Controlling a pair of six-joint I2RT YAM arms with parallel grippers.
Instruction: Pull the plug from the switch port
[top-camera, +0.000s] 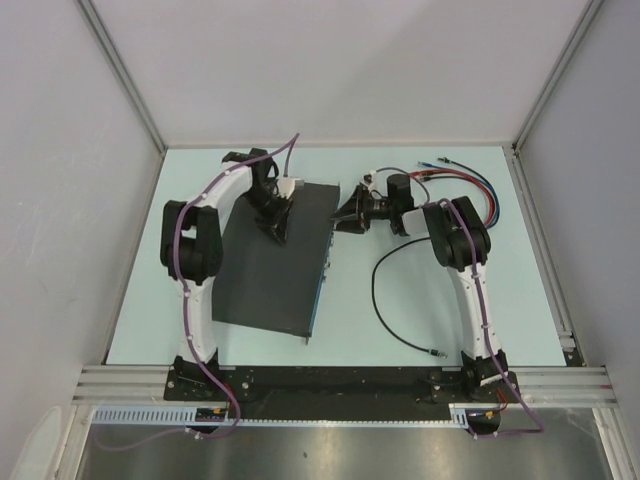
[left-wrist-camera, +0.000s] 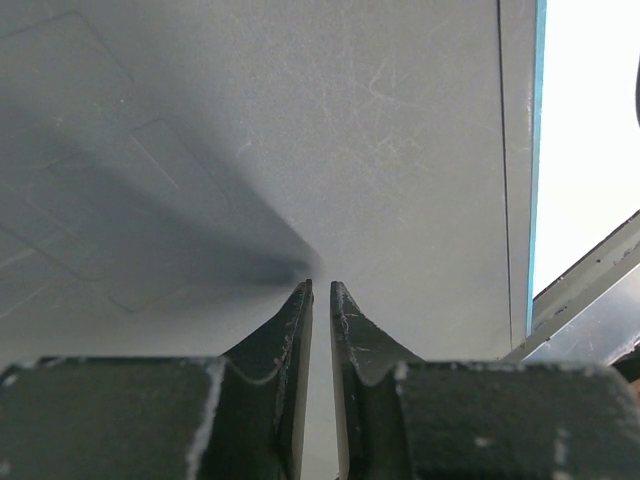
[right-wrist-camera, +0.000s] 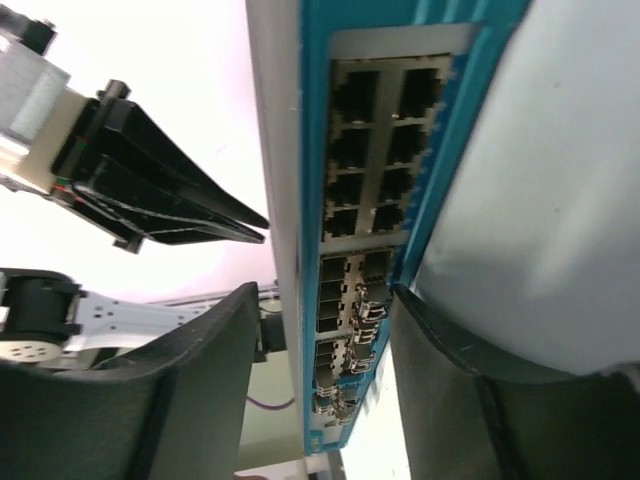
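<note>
Nearest, bolted at the front edge of the worktop (top-camera: 140, 310): both arm bases, left and right. Just beyond the right base, a black cable (top-camera: 373, 285) lying in a loose loop on the bare surface, one metal-tipped end near that base, the other end running up under the right arm and hidden there.

Left of centre, lying flat and turned a little askew: the switch (top-camera: 270, 270), a broad black box with its thin blue socket face (top-camera: 322, 275) along the right-hand side, towards the right arm.

Further back, over the far part of the box's top: the left pincer (left-wrist-camera: 320, 285), pointing down at the scuffed dark surface, contact hard to judge. Tips set almost together, only a thin slit between, nothing held in it.

Opposite, at the far end of the socket face: the right pincer (right-wrist-camera: 325, 288), pointing in sideways. Standing with fingers (right-wrist-camera: 200, 390) apart, straddling the thin face, one on the top side with a gap visible there, the other by the lower edge next to the worktop. Between them, small metal-latched sockets. Beside those, two columns of dark square sockets. Plug not made out among them.

Farthest, at the right rear of the worktop: a bundle of red, blue and black leads (top-camera: 485, 190), well apart from the switch.
</note>
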